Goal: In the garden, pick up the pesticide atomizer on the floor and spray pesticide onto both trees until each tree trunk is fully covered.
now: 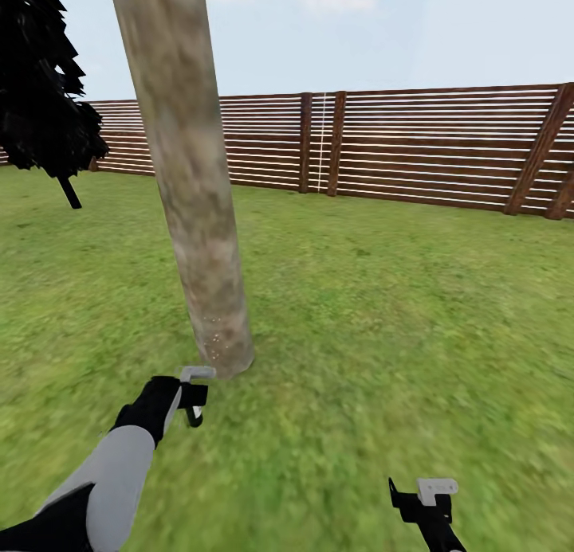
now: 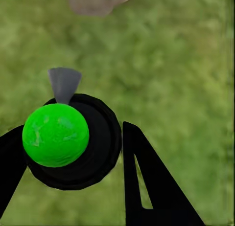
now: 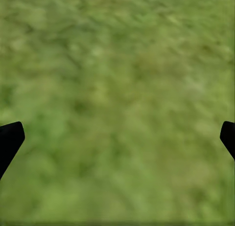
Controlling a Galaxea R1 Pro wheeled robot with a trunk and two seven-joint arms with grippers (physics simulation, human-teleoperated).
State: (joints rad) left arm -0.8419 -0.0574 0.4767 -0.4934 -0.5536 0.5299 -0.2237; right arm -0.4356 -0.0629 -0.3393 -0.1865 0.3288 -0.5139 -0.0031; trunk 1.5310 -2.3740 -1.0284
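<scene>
A thick pale grey-beige mottled tree trunk (image 1: 191, 185) rises from the lawn (image 1: 383, 321), with a few pale specks near its base. My left gripper (image 1: 194, 401) hangs just in front of that base. In the left wrist view the left gripper (image 2: 73, 130) is shut on the pesticide atomizer (image 2: 55, 134), a bright green ball on a black round body. Its grey nozzle (image 2: 64, 83) points toward the trunk's foot (image 2: 95, 0). My right gripper (image 1: 416, 500) hovers low over the grass at the near right. The right gripper (image 3: 120, 133) is open with only grass between its fingers.
A brown horizontal-slat wooden fence (image 1: 399, 150) runs across the back. A dark-leaved tree with a thin black stem (image 1: 44, 98) stands at the far left. Grass spreads wide to the right of the trunk.
</scene>
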